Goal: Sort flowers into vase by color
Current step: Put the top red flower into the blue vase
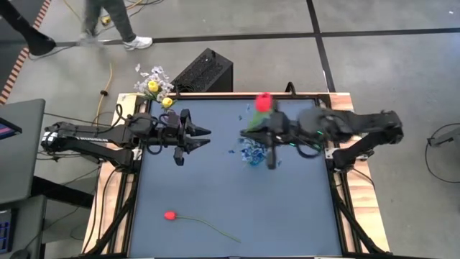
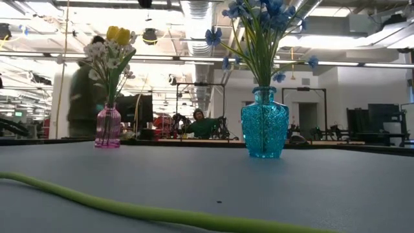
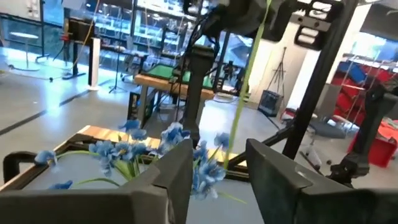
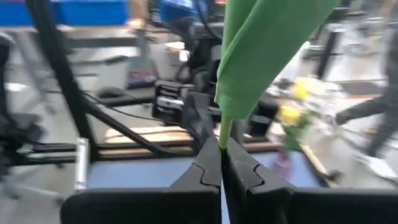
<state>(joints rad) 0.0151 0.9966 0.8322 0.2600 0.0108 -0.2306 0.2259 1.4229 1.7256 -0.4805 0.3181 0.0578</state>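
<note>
The desk carries the whole show, a dark blue-grey top under two dark arms. The right arm reaches in from the right edge, and the right gripper has its jaws clamped tight on the green stem of a red tulip, bud raised above the desk near the far edge. Just below it stands the blue vase, centre of the desk toward the far edge, packed with blue sprigs. The left gripper hovers off to its left, jaws part open and holding nothing. At the far left corner sits the pink vase with yellow buds and white blossoms. A second red tulip lies flat near the near edge, left of centre.
</note>
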